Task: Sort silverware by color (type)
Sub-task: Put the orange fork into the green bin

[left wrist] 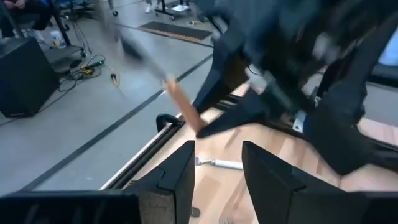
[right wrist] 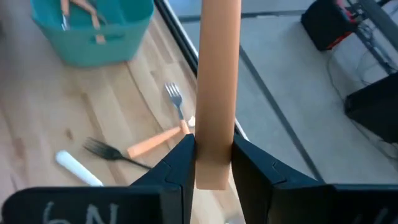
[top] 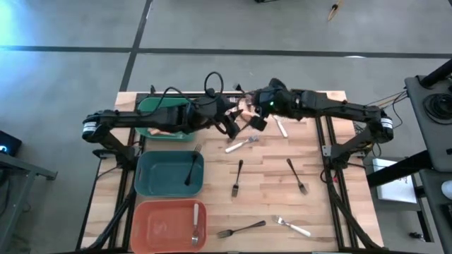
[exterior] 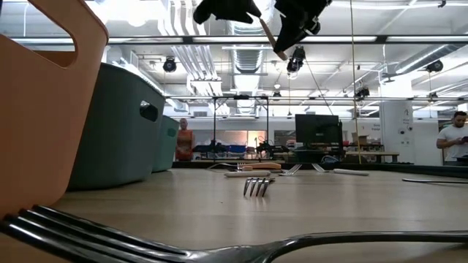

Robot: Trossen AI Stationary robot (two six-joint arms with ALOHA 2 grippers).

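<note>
Above the table [top: 268, 204] near the green bin [top: 152, 113], the right gripper [right wrist: 211, 163] has its jaws clamped on an orange fork [right wrist: 217, 81]. The left gripper [left wrist: 216, 163] faces it, jaws parted and empty. Other forks [top: 238, 176] lie scattered below.

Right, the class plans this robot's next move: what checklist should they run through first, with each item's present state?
1. Right gripper clamped on the orange-handled fork: ok.
2. Left gripper open, facing the fork: ok.
3. Fork handle between the left fingers: not ok, it lies beyond their tips.
4. Green bin holds matching orange forks: ok.
5. Grip firm enough to carry: cannot tell.
</note>
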